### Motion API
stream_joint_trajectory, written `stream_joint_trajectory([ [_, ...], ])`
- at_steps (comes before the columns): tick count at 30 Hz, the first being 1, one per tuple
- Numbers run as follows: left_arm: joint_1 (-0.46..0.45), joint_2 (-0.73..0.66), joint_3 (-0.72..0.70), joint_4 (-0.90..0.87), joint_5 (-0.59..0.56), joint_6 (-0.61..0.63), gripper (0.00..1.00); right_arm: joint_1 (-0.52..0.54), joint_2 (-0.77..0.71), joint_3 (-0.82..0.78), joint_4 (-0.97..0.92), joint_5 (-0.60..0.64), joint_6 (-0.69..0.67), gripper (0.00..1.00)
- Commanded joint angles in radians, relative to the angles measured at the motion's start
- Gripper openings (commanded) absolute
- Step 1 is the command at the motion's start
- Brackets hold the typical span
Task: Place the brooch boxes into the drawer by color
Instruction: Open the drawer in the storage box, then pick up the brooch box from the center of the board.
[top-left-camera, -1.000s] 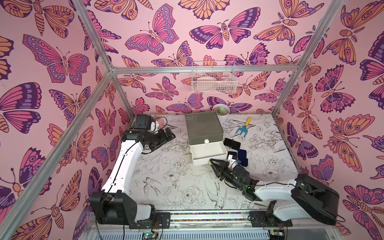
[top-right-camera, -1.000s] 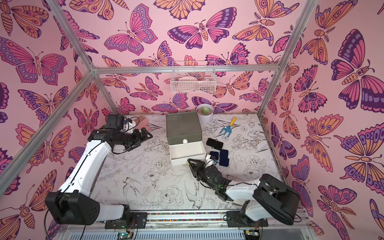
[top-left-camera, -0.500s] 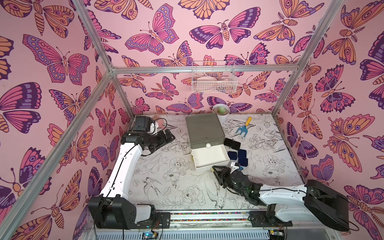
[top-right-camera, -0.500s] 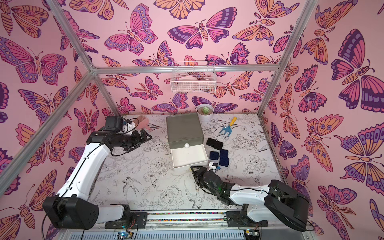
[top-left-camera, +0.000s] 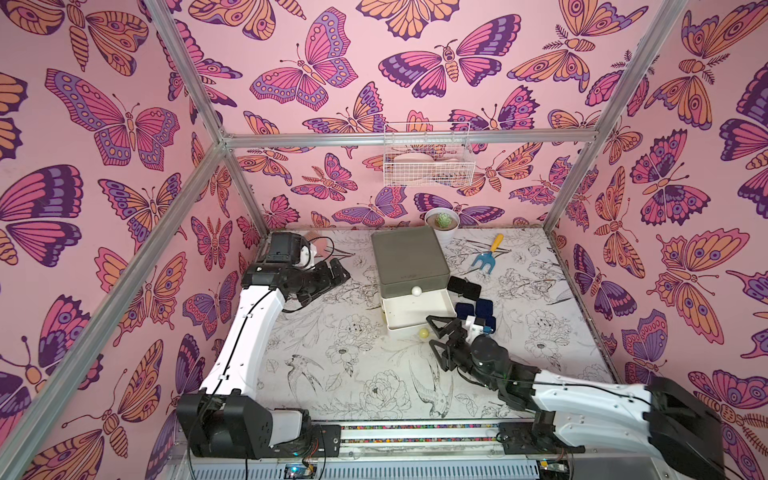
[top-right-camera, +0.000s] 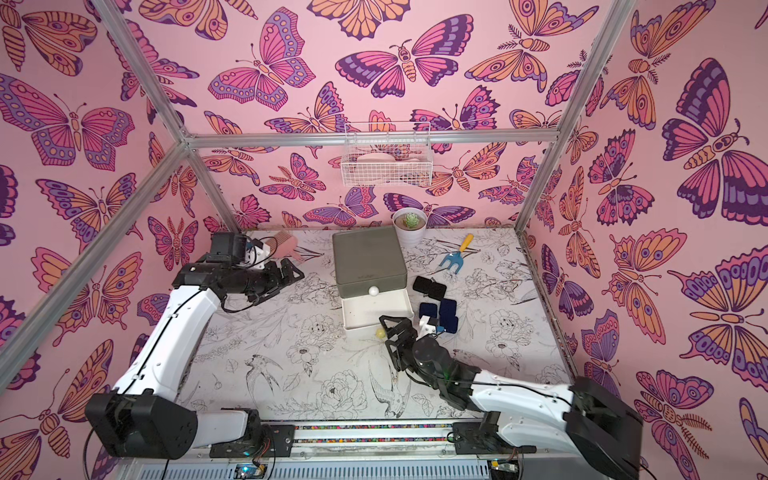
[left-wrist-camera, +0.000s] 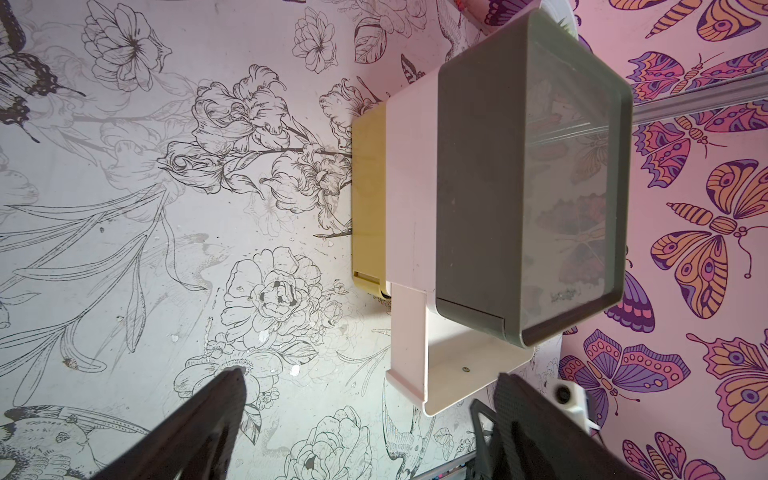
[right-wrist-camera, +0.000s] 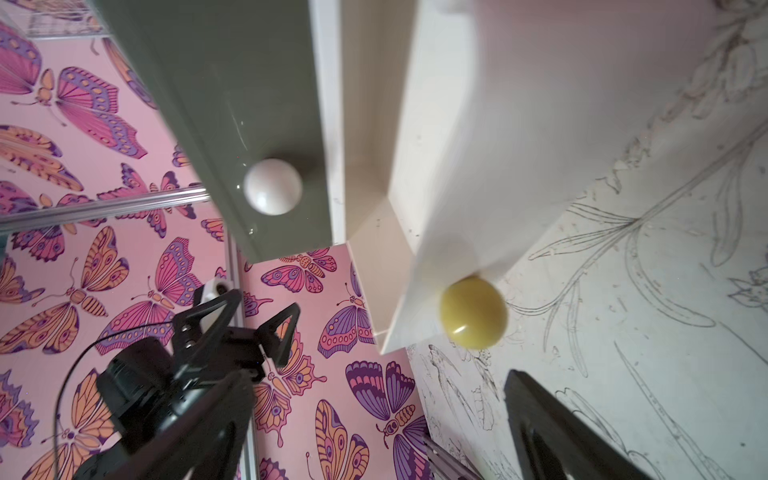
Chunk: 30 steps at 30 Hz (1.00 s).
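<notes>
The drawer (top-left-camera: 409, 259) chest stands mid-table in both top views, grey-green tier on top (top-right-camera: 368, 257). Its white middle tier (top-left-camera: 417, 309) is pulled out and looks empty (left-wrist-camera: 457, 365). A yellow ball knob (right-wrist-camera: 473, 311) sits on that tier's front. Black brooch boxes (top-left-camera: 463, 286) and navy blue ones (top-left-camera: 478, 309) lie clustered just right of the chest. My right gripper (top-left-camera: 436, 336) is open, just in front of the knob and apart from it (right-wrist-camera: 374, 382). My left gripper (top-left-camera: 336, 270) hovers open left of the chest, holding nothing (left-wrist-camera: 370, 376).
A blue-and-yellow toy garden fork (top-left-camera: 486, 255) and a potted succulent (top-left-camera: 442, 222) are behind the boxes. A white wire basket (top-left-camera: 428, 166) hangs on the back wall. A pink comb (top-right-camera: 286, 245) lies behind my left arm. Metal frame posts edge the floor.
My right gripper has opened wide and drawn back from the white tier's front toward the near edge. The left arm has shifted only slightly.
</notes>
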Motion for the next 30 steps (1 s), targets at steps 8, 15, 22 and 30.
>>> stream_joint_trajectory([
  [8,0.004,-0.009,-0.002,0.003,0.016,-0.006,1.00,-0.035,-0.381,0.270,-1.114,0.371,-0.223,1.00],
  [15,-0.011,-0.004,0.011,0.031,0.015,-0.024,1.00,-0.284,-0.194,0.421,-1.196,0.202,-0.558,0.98],
  [22,-0.027,0.013,0.026,0.055,-0.001,-0.029,1.00,-0.678,0.080,0.564,-1.129,-0.282,-0.905,0.96],
  [30,-0.027,0.035,0.011,0.088,-0.028,-0.053,1.00,-0.801,0.526,0.942,-1.404,-0.419,-1.264,0.96],
])
